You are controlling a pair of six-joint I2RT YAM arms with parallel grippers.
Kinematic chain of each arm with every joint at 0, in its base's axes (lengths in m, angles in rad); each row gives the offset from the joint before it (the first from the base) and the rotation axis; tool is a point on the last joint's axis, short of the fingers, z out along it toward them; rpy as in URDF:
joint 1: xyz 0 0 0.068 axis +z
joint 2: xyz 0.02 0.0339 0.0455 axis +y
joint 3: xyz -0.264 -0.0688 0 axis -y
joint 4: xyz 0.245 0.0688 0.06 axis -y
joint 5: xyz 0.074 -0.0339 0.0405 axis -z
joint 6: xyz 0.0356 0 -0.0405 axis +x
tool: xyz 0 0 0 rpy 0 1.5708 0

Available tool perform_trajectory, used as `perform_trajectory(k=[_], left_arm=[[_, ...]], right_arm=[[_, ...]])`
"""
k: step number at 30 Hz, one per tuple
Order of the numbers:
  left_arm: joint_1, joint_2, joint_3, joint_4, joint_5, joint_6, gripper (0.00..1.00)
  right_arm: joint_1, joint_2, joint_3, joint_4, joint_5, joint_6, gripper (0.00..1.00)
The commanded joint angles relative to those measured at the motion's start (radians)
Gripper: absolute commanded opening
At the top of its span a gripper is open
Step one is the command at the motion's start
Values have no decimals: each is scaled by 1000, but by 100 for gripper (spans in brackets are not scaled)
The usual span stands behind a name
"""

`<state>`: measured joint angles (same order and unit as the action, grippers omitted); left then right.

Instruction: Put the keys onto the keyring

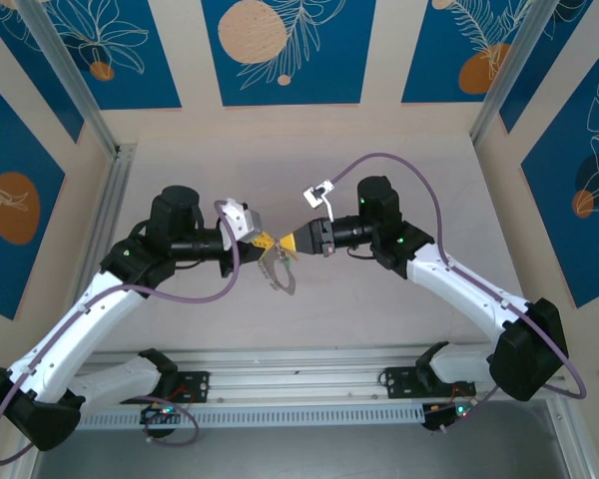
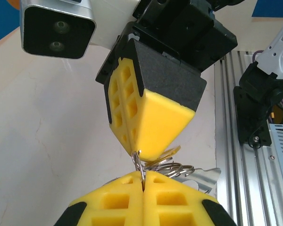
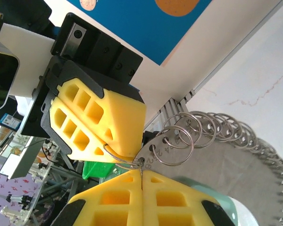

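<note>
Both grippers meet tip to tip above the table's middle. My left gripper (image 1: 267,242) (image 2: 144,181) is shut on a thin wire split ring (image 2: 140,165) of the keyring. The keyring (image 1: 282,277) hangs below them: a grey band (image 3: 254,169) edged with several silvery rings (image 3: 179,141). My right gripper (image 1: 292,242) (image 3: 141,173) is shut on a thin piece seen edge-on at its seam. In the left wrist view a small tan-gold key (image 2: 169,153) pokes out under the right gripper's yellow fingers (image 2: 151,117). The key's tip sits at the held ring.
An aluminium rail (image 1: 299,384) runs along the near edge below the grippers. Purple cables (image 1: 399,165) loop over both arms. Frame posts (image 1: 75,85) stand at the back corners. Pale tabletop (image 1: 280,170) lies behind the grippers.
</note>
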<state>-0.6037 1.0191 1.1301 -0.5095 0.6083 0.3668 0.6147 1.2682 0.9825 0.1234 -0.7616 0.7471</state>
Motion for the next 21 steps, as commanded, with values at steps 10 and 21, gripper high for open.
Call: perform_trajectory(k=[10,21], left_arm=[[-19,-42,-3,86,27,-23,0],[-21,-48,-4,105,30,-41,0]], right_arm=[[0,5,24,-44,67,4,0],[63,-116,94,-427,278,-285,42]])
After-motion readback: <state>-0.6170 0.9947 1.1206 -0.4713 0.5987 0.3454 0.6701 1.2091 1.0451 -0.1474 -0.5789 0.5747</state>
